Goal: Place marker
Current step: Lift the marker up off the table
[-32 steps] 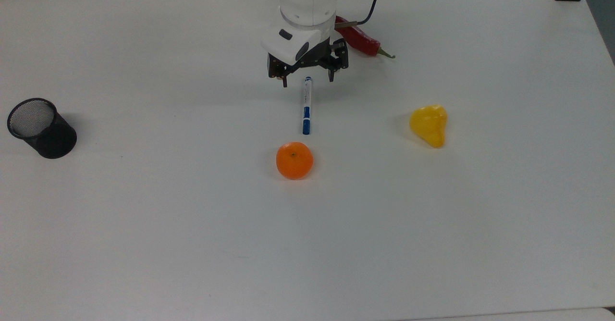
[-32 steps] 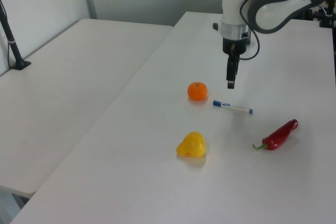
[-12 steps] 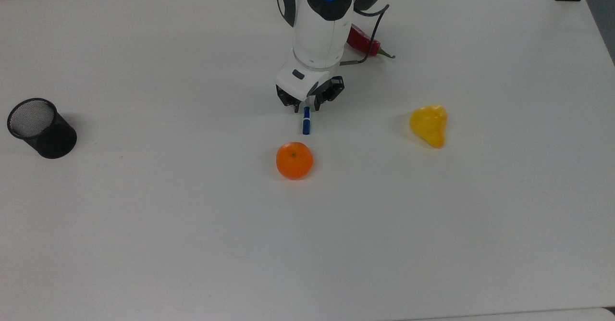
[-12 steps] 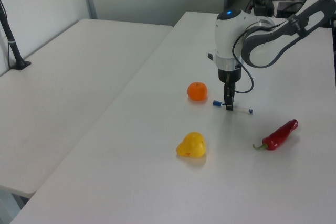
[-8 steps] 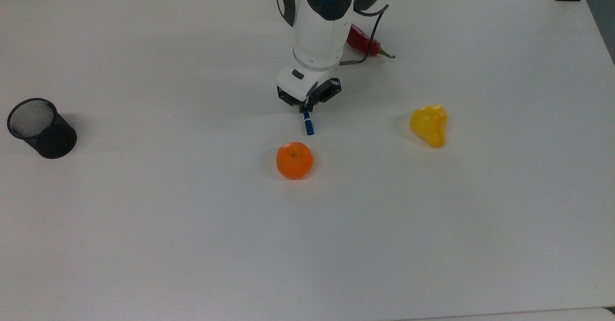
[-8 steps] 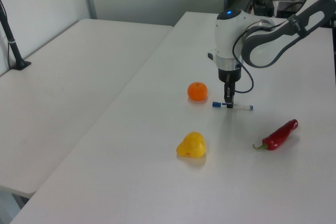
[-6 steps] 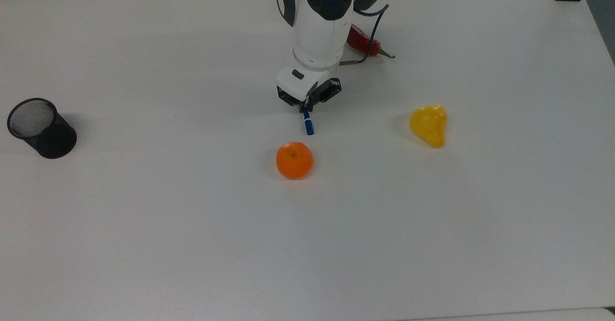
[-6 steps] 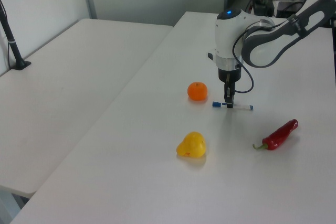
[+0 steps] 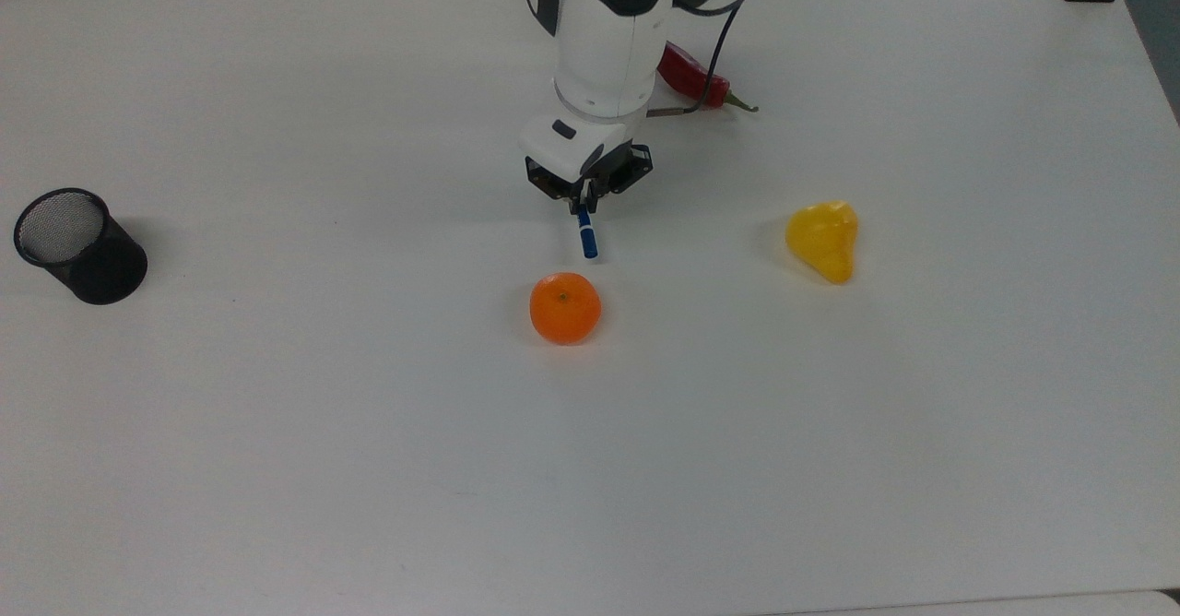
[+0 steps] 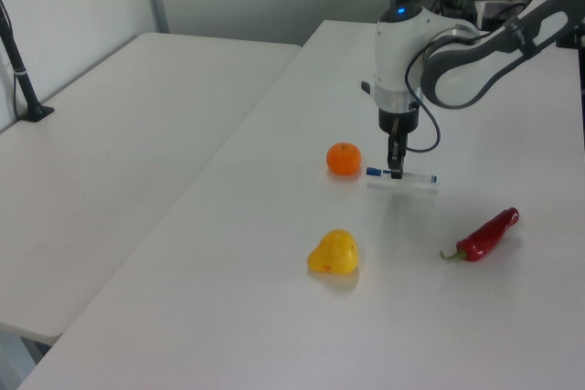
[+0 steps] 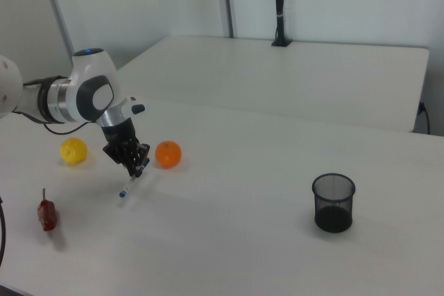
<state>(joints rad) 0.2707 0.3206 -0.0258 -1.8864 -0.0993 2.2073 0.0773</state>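
The claw (image 9: 584,203) grips the marker (image 9: 586,236) mid-barrel, closed on it, holding it level just above the table (image 9: 277,413), near its middle.

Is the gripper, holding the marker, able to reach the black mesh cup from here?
Probably yes: the gripper holds the marker just above the table, and nothing stands between it and the black mesh cup.

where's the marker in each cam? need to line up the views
Top view: the marker sticks out below the gripper, just above the orange.
Left view: the marker is held level in the gripper, right of the orange, above its shadow on the table.
Right view: the marker slants down from the gripper, left of the orange.
Shared landmark: the orange.
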